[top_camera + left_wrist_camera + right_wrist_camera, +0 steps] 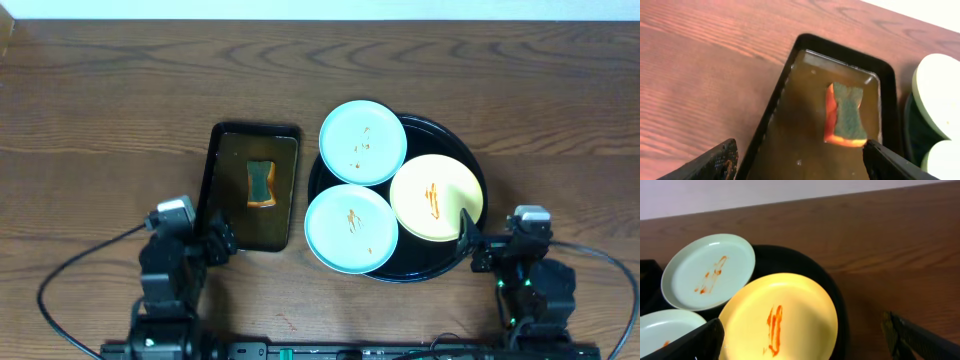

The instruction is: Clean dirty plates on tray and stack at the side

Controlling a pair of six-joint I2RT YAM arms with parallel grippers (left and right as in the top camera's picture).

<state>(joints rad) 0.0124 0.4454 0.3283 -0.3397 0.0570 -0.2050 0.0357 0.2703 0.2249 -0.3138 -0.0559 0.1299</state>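
Three plates lay on the round black tray (458, 140) in the overhead view: an upper mint plate (362, 142), a lower mint plate (351, 228) and a yellow plate (436, 197). Each was streaked with orange sauce, and the two mint ones overhung the tray's rim. Just left of it on the desk (120, 120) stood a rectangular tray (212, 190) with a sponge (262, 183) in it. The left gripper (220, 243) hung at that tray's near edge and the right gripper (468, 240) at the round tray's near right rim; nothing was stacked yet. From the left wrist, the jaws were spread wide and empty. The sponge (846, 116), green pad over an orange body, lay in shallow brownish liquid (790, 135) ahead and right of centre. The step was probably fetching it, so the arm would do well to shift right, line the jaws across the sponge's narrow waist and descend gently to avoid splashing. From the right wrist, the jaws were likewise released, holding nothing, with the yellow plate (785, 315) directly below; pinching its near rim would likely steady it for wiping.
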